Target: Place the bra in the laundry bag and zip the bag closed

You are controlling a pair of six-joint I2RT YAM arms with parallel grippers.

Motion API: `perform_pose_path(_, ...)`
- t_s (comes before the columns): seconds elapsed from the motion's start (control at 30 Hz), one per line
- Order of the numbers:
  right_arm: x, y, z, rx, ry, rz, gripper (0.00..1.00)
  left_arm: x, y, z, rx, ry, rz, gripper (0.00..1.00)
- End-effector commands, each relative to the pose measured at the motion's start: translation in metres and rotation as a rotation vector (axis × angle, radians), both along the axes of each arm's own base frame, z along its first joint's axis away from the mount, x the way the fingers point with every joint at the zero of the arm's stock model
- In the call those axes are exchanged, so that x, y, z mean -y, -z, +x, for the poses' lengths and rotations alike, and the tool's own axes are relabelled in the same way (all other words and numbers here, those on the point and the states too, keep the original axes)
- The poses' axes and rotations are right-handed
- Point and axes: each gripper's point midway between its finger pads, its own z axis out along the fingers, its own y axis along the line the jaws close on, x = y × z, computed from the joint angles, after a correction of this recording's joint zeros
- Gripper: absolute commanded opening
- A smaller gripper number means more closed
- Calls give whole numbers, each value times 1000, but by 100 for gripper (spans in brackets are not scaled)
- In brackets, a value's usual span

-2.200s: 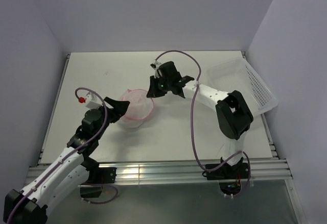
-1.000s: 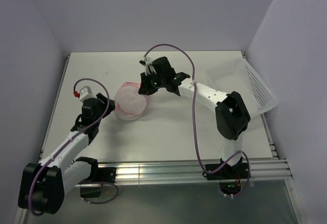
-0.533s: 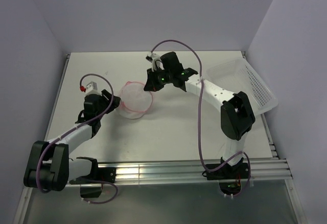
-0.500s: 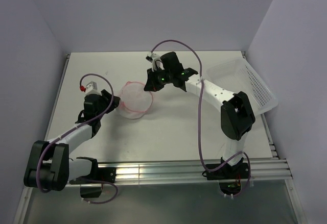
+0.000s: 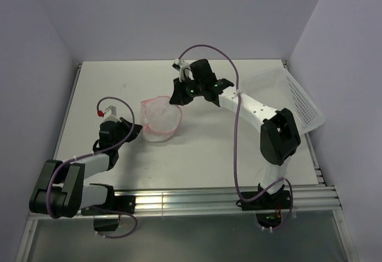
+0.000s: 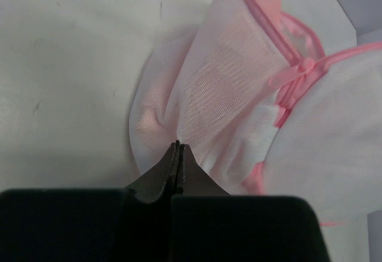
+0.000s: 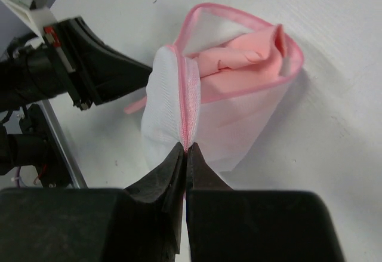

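Observation:
The laundry bag (image 5: 160, 117) is a white mesh pouch with a pink zipper rim, lying open left of the table's middle. The light-pink bra (image 7: 239, 56) is bunched inside it and shows through the opening. In the left wrist view the mesh (image 6: 221, 95) gathers into a fold that runs right into my left gripper (image 6: 178, 146), which is shut on it at the bag's near-left side (image 5: 138, 129). The zipper pull (image 6: 304, 68) sits on the rim at the right. My right gripper (image 7: 187, 148) is shut on the pink zipper rim at the bag's far-right edge (image 5: 177, 98).
A white perforated plastic basket (image 5: 292, 98) stands tilted at the table's right edge, beside the right arm's elbow. In the right wrist view the left arm's black fingers (image 7: 128, 68) lie just left of the bag. Walls enclose the table at back, left and right.
My left gripper has gone from open to shut on the bag's mesh side. The left arm has drawn down a little and the bag has shifted slightly right. The right gripper keeps its hold.

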Motion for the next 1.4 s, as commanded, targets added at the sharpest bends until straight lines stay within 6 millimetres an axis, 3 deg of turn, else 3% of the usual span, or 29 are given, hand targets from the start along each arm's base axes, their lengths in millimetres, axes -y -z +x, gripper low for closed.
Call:
perform_pose_path(0.0, 12, -50, 16, 128, 54, 79, 0, 12, -22, -12, 112, 52, -53, 0)
perform_pose_path(0.13, 10, -61, 39, 146, 107, 114, 0, 21, -22, -33, 137, 83, -53, 0)
perform_pose_path(0.27, 1, -58, 57, 137, 111, 110, 0, 31, -13, -55, 133, 117, -44, 0)
perform_pose_path(0.47, -17, -58, 96, 137, 161, 145, 9, 39, -14, -68, 150, 133, -37, 0)
perform_pose_path(0.5, -22, -47, 102, 100, 174, 153, 16, 40, -13, -69, 149, 132, -32, 0)
perform_pose_path(0.57, -30, -51, 110, 84, 194, 195, 32, 42, -13, -69, 149, 134, -30, 0)
perform_pose_path(0.6, -31, -45, 115, 53, 236, 208, 56, 43, -12, -69, 146, 137, -26, 0)
perform_pose_path(0.67, -28, -40, 113, 25, 269, 189, 70, 44, -13, -69, 148, 136, -29, 0)
perform_pose_path(0.7, -20, -55, 113, 56, 313, 190, 78, 44, -13, -69, 148, 137, -30, 0)
perform_pose_path(0.73, -12, -42, 107, 39, 340, 159, 80, 45, -15, -69, 152, 138, -32, 0)
perform_pose_path(0.87, 33, -56, 83, 100, 535, 153, 86, 48, -20, -69, 164, 136, -47, 0)
perform_pose_path(0.93, 63, -50, 54, 87, 628, 175, 86, 51, -21, -72, 163, 135, -71, 0)
perform_pose_path(0.97, 73, -86, 41, 125, 656, 291, 87, 55, -25, -74, 173, 147, -86, 0)
perform_pose_path(1.0, 86, -45, 21, 72, 682, 254, 87, 52, -23, -75, 168, 119, -95, 0)
perform_pose_path(1.07, 87, -65, -11, 61, 657, 416, 81, 53, -27, -77, 183, 104, -113, 0)
perform_pose_path(1.1, 82, -34, -36, 4, 617, 391, 78, 54, -27, -77, 184, 97, -118, 0)
perform_pose_path(1.13, 77, -35, -53, -8, 578, 400, 76, 52, -17, -82, 165, 92, -110, 0)
perform_pose_path(1.2, 63, -8, -84, -59, 509, 344, 70, 54, -15, -85, 163, 105, -114, 0)
perform_pose_path(1.27, 50, 4, -108, -146, 436, 367, 55, 56, -14, -88, 166, 109, -111, 0)
perform_pose_path(1.3, 51, 24, -121, -197, 423, 352, 45, 56, -12, -89, 167, 111, -109, 0)
perform_pose_path(1.33, 42, 21, -130, -221, 401, 400, 38, 58, -13, -92, 170, 120, -113, 0)
perform_pose_path(1.37, 43, 34, -137, -236, 401, 393, 29, 58, -13, -92, 174, 113, -114, 0)
